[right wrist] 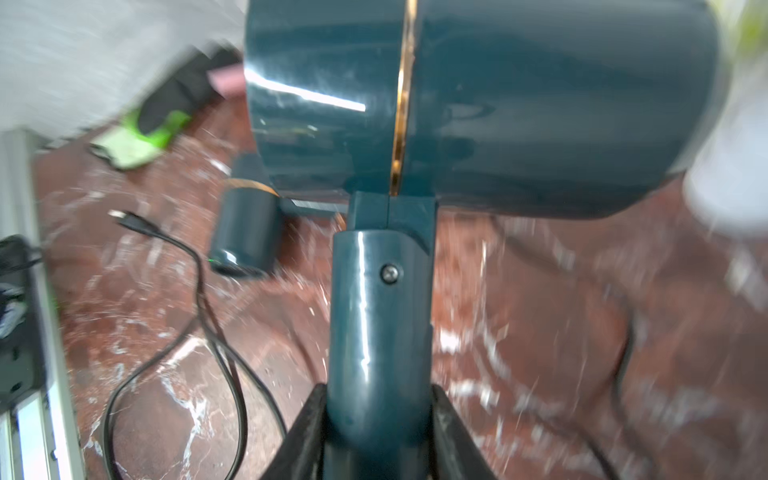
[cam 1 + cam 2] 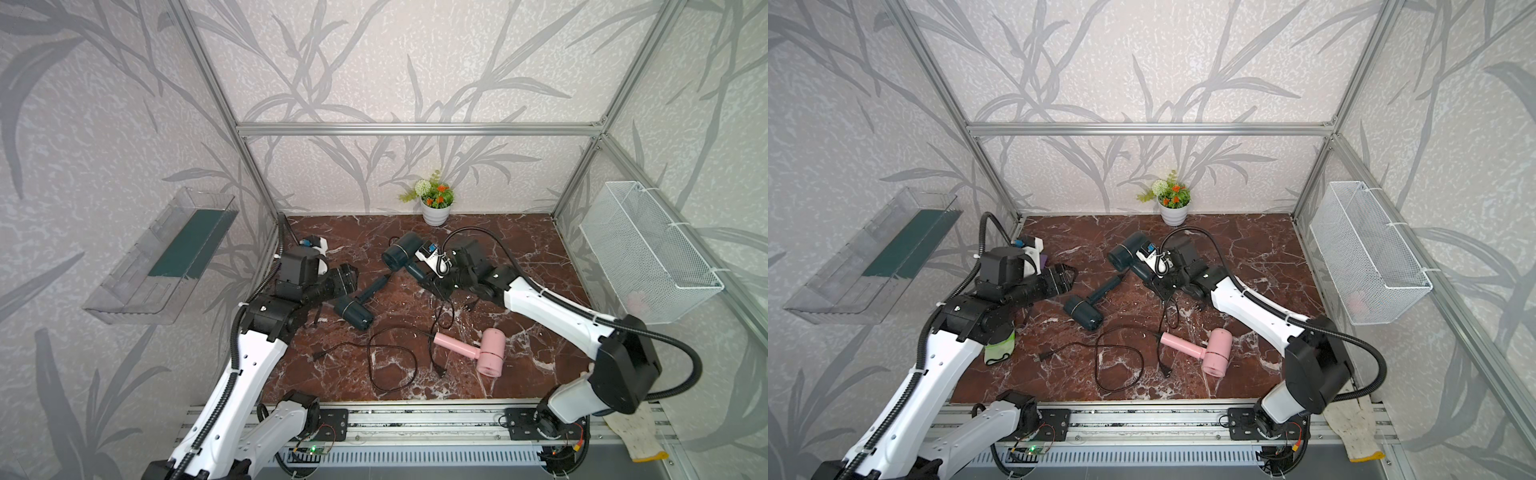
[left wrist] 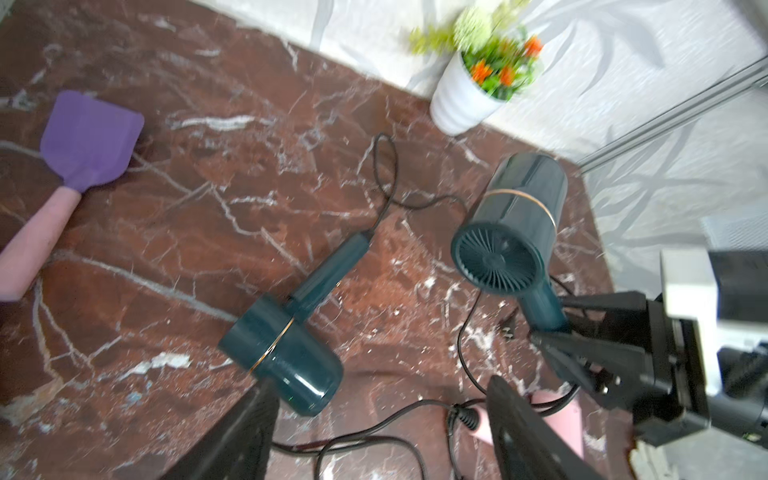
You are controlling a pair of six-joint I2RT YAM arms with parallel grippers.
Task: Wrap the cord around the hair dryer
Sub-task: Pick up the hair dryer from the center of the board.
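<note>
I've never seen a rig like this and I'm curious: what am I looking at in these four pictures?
Two robot arms work at a marble-patterned table. Two pictures look down from two overhead cameras; the other two come from a camera on each arm's wrist. The right gripper is clamped on the handle of a teal hair dryer. The left gripper is open and empty, near a second teal dryer lying on the table. A pink dryer lies nearer the arms' bases, among loose black cords. A flower pot stands at the back.
</note>
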